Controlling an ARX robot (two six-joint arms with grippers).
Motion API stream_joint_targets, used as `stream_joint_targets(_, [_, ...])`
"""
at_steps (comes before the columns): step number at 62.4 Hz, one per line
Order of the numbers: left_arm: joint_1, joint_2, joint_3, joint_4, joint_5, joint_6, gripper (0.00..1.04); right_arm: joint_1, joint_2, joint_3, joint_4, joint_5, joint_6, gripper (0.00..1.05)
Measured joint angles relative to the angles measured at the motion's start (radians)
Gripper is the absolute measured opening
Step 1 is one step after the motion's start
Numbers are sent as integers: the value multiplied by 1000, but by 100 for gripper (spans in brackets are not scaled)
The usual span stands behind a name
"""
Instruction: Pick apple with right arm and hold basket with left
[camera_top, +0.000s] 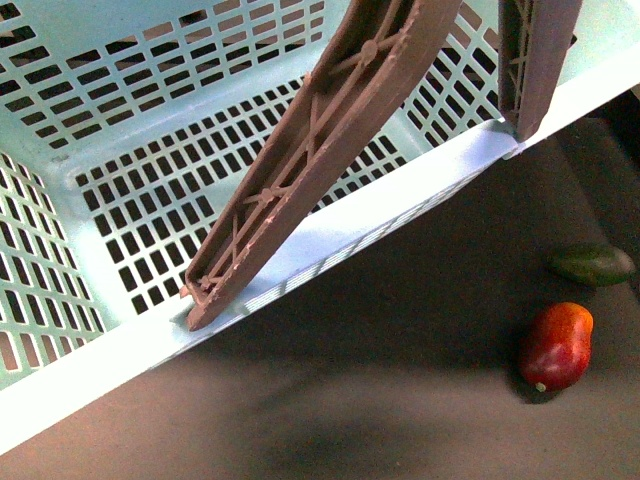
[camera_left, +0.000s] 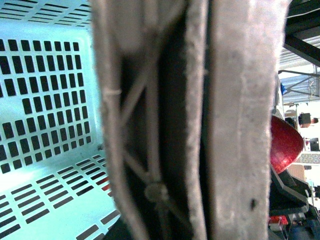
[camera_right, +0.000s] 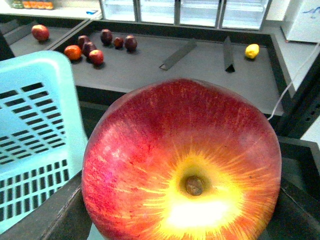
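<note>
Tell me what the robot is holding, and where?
Likely the apple, stem toward the right wrist camera, and the basket handle. Fingers show beside the apple, so it is in the right gripper. No fingers show clearly on the handle, so where that is held cannot be told.

Glass-door fridges (camera_right: 185, 12) are standing along the far wall, light glaring off them, behind a dark worktop (camera_right: 200, 70).
</note>
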Motion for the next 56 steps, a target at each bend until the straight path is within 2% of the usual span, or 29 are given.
stream_joint_targets(11, [0, 0, 0, 0, 0, 0, 15, 155, 10, -49, 18, 42, 0, 79])
stream_joint_targets(22, [0, 0, 0, 0, 0, 0, 15, 245, 61, -50, 35, 80, 0, 79])
stream_joint_targets(27, [0, 0, 0, 0, 0, 0, 15, 261, 75, -50, 37, 89, -2, 92])
stream_joint_targets(30, [0, 0, 0, 0, 0, 0, 15, 264, 76, -50, 40, 93, -1, 97])
stream_joint_targets(43, [0, 2, 0, -3, 5, 5, 15, 231, 51, -51, 53, 122, -4, 96])
stream_joint_targets(56, [0, 2, 0, -4, -15, 6, 15, 113, -83, -113, 60, 204, -1, 96])
